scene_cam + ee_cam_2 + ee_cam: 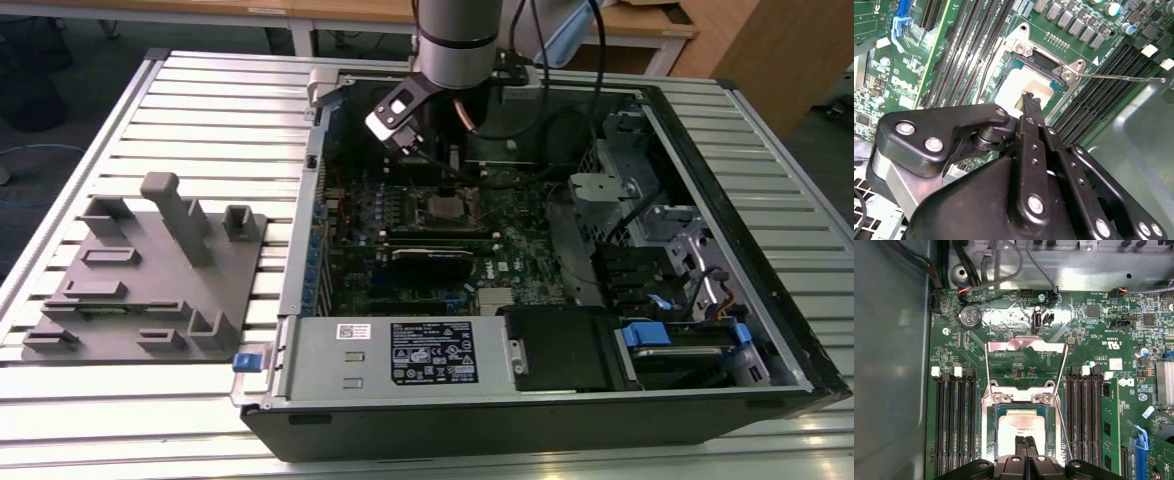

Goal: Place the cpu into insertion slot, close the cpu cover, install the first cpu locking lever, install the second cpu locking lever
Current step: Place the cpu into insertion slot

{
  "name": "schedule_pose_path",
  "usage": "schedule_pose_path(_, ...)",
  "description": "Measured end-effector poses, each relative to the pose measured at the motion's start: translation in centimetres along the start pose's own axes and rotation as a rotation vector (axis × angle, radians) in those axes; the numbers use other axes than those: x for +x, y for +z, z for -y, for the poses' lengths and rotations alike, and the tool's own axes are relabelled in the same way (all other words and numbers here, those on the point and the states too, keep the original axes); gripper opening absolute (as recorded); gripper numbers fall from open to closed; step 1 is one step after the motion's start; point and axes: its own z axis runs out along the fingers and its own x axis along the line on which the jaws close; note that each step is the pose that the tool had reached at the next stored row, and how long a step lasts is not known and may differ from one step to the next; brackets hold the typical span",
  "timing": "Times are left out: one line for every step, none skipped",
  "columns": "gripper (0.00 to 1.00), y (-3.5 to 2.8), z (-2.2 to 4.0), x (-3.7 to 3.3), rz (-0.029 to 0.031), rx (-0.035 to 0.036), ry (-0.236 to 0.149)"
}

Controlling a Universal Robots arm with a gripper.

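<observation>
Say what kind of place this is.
Probably a robotics lab workbench: an open black desktop computer case on a ribbed silvery metal table, a grey fixture plate beside it, wooden desks behind.

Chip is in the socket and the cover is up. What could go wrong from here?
1. The shut gripper sits on or just above the cpu; a sideways drag could skew it in the insertion slot.
2. The cpu cover stands open; lowered onto a skewed chip, it might bind.
3. The thin locking lever juts out over the memory slots and could snag the gripper.
</observation>
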Motion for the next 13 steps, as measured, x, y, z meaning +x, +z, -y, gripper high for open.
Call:
schedule_pose_path(0.1, -0.12, -0.01, 0.0, 0.0, 0.0, 0.0)
schedule_pose_path(0.1, -0.27, -0.02, -0.01, -0.0001, -0.0001, 0.0)
schedule_pose_path(0.1, -0.38, -0.03, -0.01, -0.0001, -0.0001, 0.0)
schedule_pose_path(0.1, -0.43, -0.03, -0.01, -0.0001, -0.0001, 0.0)
schedule_pose_path(0.1, -0.42, -0.03, -0.01, -0.0003, -0.0002, 0.0)
schedule_pose_path(0.1, -0.42, -0.03, 0.0, -0.0004, -0.0002, 0.0)
schedule_pose_path(0.1, -0.43, -0.03, 0.0, -0.0004, -0.0002, 0.0)
schedule_pose_path(0.1, -0.43, -0.05, -0.01, -0.0003, -0.0002, 0.0)
schedule_pose_path(0.1, -0.43, -0.08, -0.01, -0.0002, -0.0001, 0.0)
schedule_pose_path(0.1, -0.43, -0.09, -0.01, -0.0002, -0.0001, 0.0)
schedule_pose_path(0.1, -0.43, -0.09, -0.01, -0.0001, -0.0001, 0.0)
schedule_pose_path(0.1, -0.43, -0.09, -0.01, -0.0002, -0.0001, 0.0)
schedule_pose_path(0.1, -0.43, -0.09, -0.01, -0.0002, -0.0002, 0.0)
